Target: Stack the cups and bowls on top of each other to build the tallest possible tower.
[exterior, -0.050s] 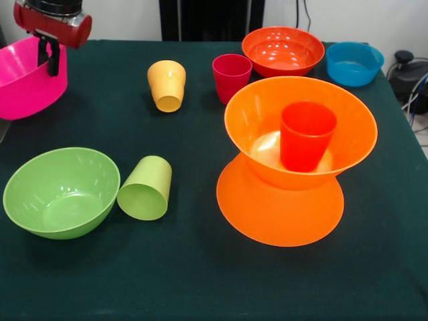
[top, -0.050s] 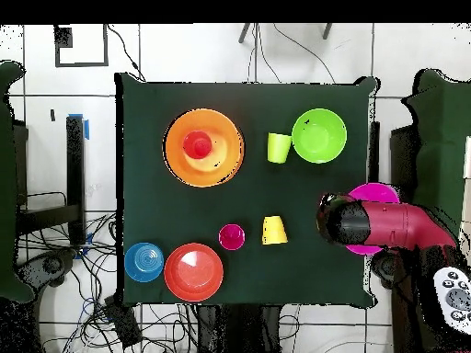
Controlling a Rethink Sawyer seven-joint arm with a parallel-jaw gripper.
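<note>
The tower (exterior, -0.050s: 294, 167) stands on the dark green worktop (exterior, -0.050s: 200, 281): one large orange bowl (exterior, -0.050s: 267, 214) upside down, a second orange bowl (exterior, -0.050s: 354, 134) upright on it, and a red-orange cup (exterior, -0.050s: 306, 136) upright inside that. Beside the tower, the lime green cup (exterior, -0.050s: 145, 188) lies on its side, its mouth touching or nearly touching the lime green bowl (exterior, -0.050s: 60, 192). Behind the tower stand the magenta-red cup (exterior, -0.050s: 231, 77), the round red-orange bowl (exterior, -0.050s: 283, 51) and the small blue bowl (exterior, -0.050s: 354, 63); the yellow-orange cup (exterior, -0.050s: 166, 84) lies on its side. The large pink bowl (exterior, -0.050s: 23, 80) is well apart from the tower, at the worktop's edge, with the gripper (exterior, -0.050s: 50, 63) at its rim (whether the jaws grip it, I cannot tell).
</note>
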